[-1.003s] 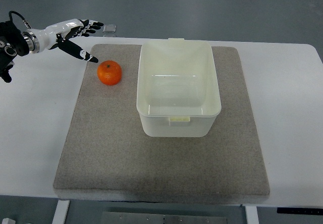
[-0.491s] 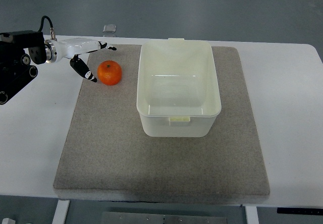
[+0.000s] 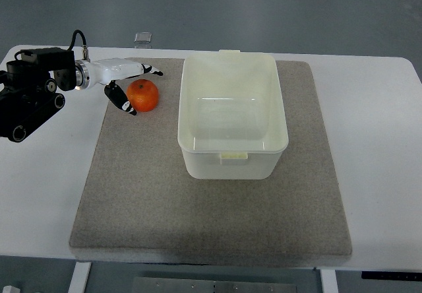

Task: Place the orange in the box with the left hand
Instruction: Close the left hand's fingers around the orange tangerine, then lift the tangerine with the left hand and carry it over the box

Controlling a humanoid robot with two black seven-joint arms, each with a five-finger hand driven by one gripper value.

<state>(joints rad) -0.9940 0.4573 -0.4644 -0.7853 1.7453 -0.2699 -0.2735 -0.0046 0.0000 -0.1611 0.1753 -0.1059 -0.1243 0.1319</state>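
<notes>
On the far left part of a grey mat (image 3: 198, 214), an orange (image 3: 143, 96) sits by itself, well to the left of the box (image 3: 233, 115) and not touching it. The mat lies flat on a white tabletop (image 3: 376, 148) and covers most of its middle. The box is a pale, translucent plastic tub with rounded corners and a small tab on its near rim; it stands upright on the mat's far half, and nothing shows inside it. The left hand (image 3: 125, 82) reaches in from the picture's left edge, carried on a black arm whose bulky wrist joints hang over the bare tabletop beside the mat. The hand is white with black tips. Its fingers (image 3: 148, 70) are stretched out rather than curled, running along the far side of the orange, while the thumb (image 3: 122, 99) points down along the fruit's left side. The orange lies in the gap between them, so the hand brackets it loosely; whether any finger actually touches the peel cannot be told from this height, and the hand has no closed hold on it. A small clear object (image 3: 142, 39) lies on the tabletop's far edge, beyond the mat.
</notes>
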